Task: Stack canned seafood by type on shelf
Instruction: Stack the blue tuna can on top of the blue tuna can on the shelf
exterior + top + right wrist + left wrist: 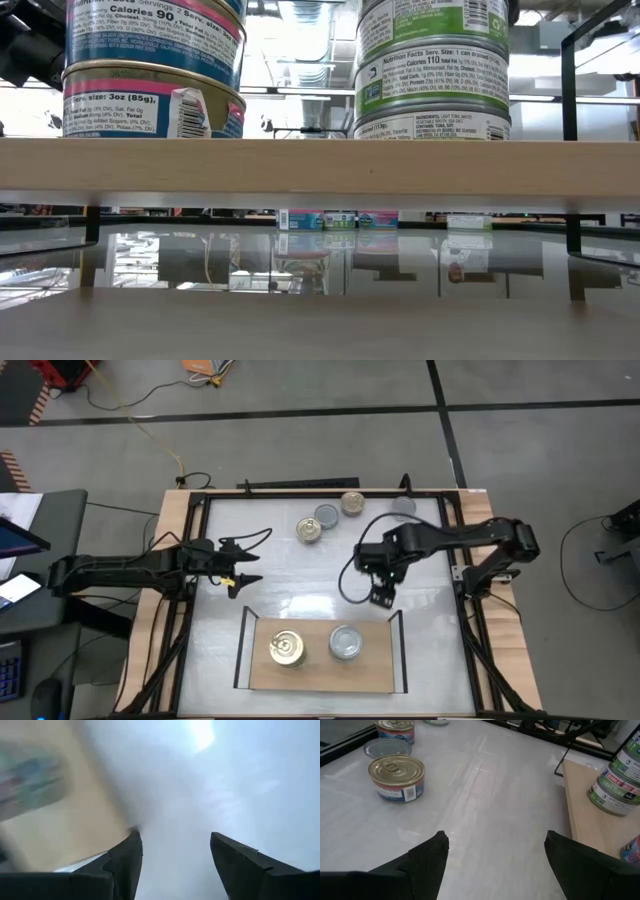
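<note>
Shelf [318, 670]: light wood board, thin black uprights. Gold-lidded stack [287, 649] on it: pink, white and blue label bands, with a barcode in the low view. Silver-lidded stack [346, 643]: green and white labels. Loose gold-lidded can [397, 777]: red, white and blue label. Tabletop [300, 580]: glossy white. Both arms are black; table edges are light wood.

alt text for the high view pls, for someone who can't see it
Looking straight down on a white table, a wooden shelf at the near edge holds a gold-lidded can stack and a silver-lidded can stack. Four loose cans sit near the far edge; the open left gripper and right gripper hold nothing.
</note>
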